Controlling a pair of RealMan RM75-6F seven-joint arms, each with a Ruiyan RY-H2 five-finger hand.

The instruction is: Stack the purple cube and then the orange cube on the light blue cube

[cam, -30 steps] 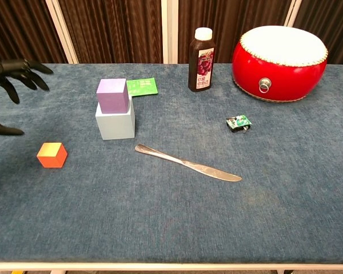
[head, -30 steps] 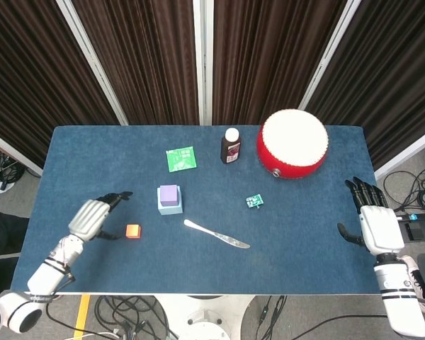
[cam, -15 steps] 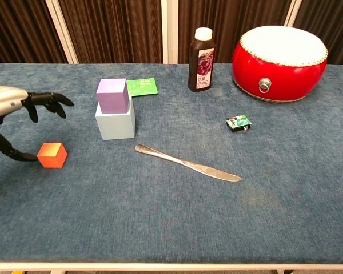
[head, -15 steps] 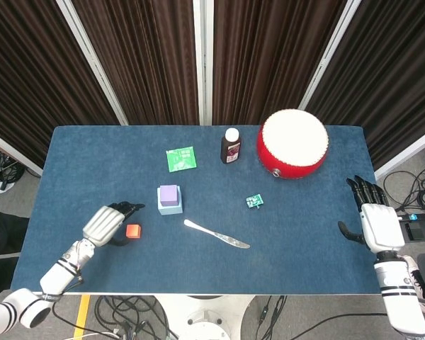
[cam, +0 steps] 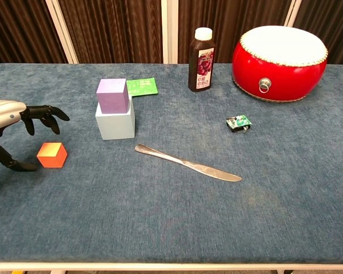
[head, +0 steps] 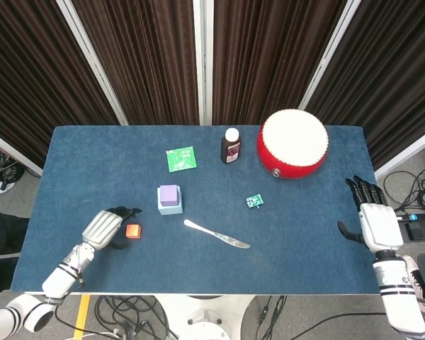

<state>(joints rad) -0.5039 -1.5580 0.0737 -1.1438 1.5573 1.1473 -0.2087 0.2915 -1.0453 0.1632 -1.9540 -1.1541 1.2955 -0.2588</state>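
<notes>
The purple cube (head: 168, 193) (cam: 112, 95) sits on top of the light blue cube (head: 171, 207) (cam: 115, 123), left of the table's middle. The orange cube (head: 133, 230) (cam: 52, 154) lies on the cloth nearer the front left. My left hand (head: 108, 227) (cam: 12, 122) hovers around it, fingers spread over its top and the thumb low at its left side; no firm hold shows. My right hand (head: 371, 217) rests open past the table's right edge, away from the cubes, and shows only in the head view.
A butter knife (head: 216, 234) (cam: 187, 162) lies in front of the stack. A green card (head: 181, 158), a dark bottle (head: 231, 146) (cam: 201, 52) and a red drum (head: 292, 143) (cam: 280, 55) stand at the back. A small green chip (head: 254, 202) (cam: 238, 122) lies mid-right.
My left hand moved right and down toward the orange cube, and its fingers now bracket it. The cube, the stack and my right hand have stayed in place.
</notes>
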